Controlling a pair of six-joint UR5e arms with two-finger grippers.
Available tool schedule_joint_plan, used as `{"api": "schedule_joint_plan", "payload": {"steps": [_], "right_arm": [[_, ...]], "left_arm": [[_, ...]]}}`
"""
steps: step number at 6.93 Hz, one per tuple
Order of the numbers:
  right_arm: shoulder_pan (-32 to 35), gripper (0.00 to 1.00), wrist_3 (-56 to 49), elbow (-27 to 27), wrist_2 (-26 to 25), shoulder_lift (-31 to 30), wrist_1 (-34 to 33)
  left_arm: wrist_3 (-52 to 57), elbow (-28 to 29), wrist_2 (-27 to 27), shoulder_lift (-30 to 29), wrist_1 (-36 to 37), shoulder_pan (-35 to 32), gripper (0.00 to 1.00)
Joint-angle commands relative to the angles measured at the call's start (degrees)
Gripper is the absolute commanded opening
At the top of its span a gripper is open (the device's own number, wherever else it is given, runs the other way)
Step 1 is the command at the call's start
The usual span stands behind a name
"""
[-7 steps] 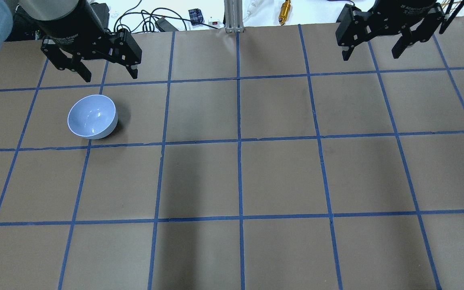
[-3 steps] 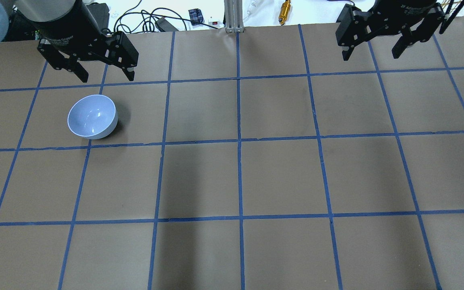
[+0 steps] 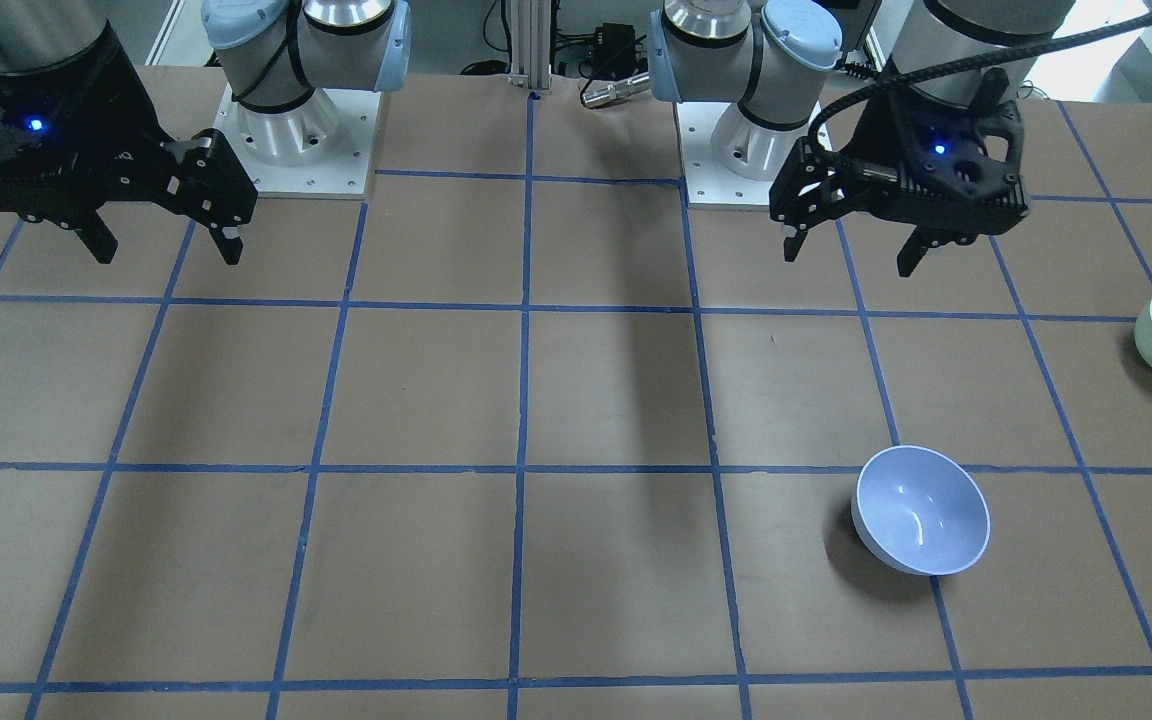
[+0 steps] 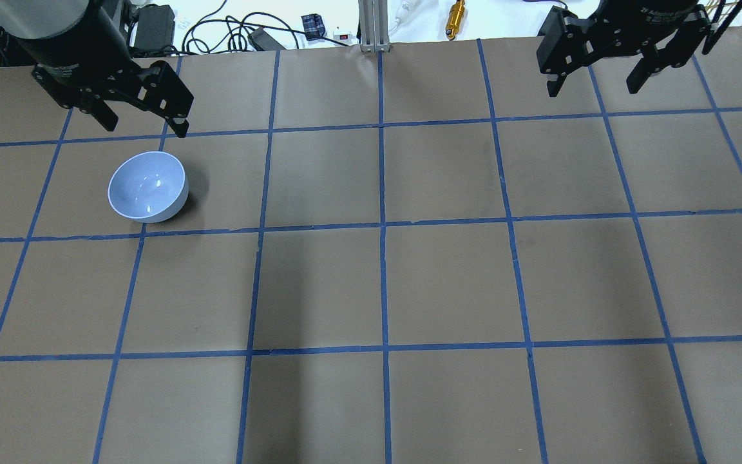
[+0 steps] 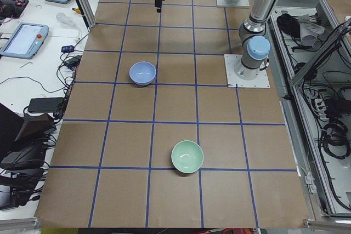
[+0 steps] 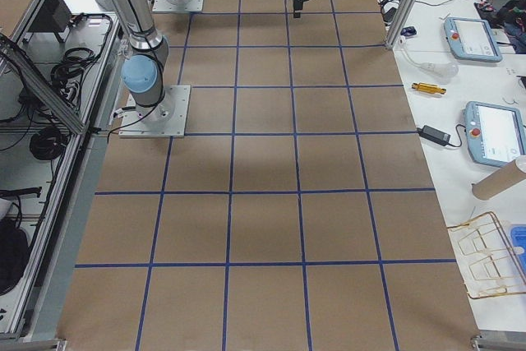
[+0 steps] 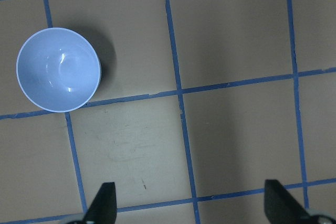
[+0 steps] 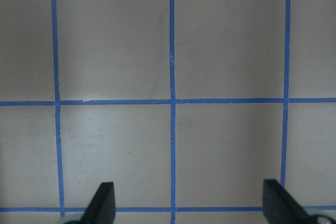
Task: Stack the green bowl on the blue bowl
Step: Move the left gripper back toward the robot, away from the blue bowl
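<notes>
A: What sits at the desk's left end?

B: A round, glossy, pale mint-green bowl (image 5: 187, 157) stands upright on the brown paper-covered desk (image 4: 448, 283). It is close to the left end edge and about midway between the two long edges. Nothing touches it.

A: And next along?

B: The left arm's black two-finger gripper (image 4: 145, 127) hangs above the desk's left half, jaws spread wide, released and empty. Near it, a round, glossy, pale periwinkle-blue bowl (image 4: 148, 187) rests upright over a line of the blue tape (image 4: 382, 180) grid, close to a crossing of two lines. The left wrist camera shows this bowl off to one side of the fingers (image 7: 105, 203), not between them.

A: How do the bowls lie relative to each other?

B: Well apart. The blue one is farther from the left end and nearer the long edge opposite the robot.

A: And the right side?

B: The right arm's black gripper (image 4: 592, 91) hovers over the desk's right half, its jaws likewise released and holding nothing. Its wrist camera looks down on brown paper crossed by tape lines.
</notes>
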Motion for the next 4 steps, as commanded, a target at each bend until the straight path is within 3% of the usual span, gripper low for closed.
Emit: {"api": "schedule_joint_plan", "payload": {"steps": [1, 4], "right_arm": [[0.0, 1.00, 0.0, 0.0, 0.0, 0.0, 0.0], [0.0, 1.00, -0.1, 0.0, 0.0, 0.0, 0.0]], "left_arm": [[12.6, -0.6, 0.0, 0.2, -2.2, 8.4, 1.00], [40.2, -0.6, 1.0, -2.7, -1.8, 27.0, 1.00]]}}
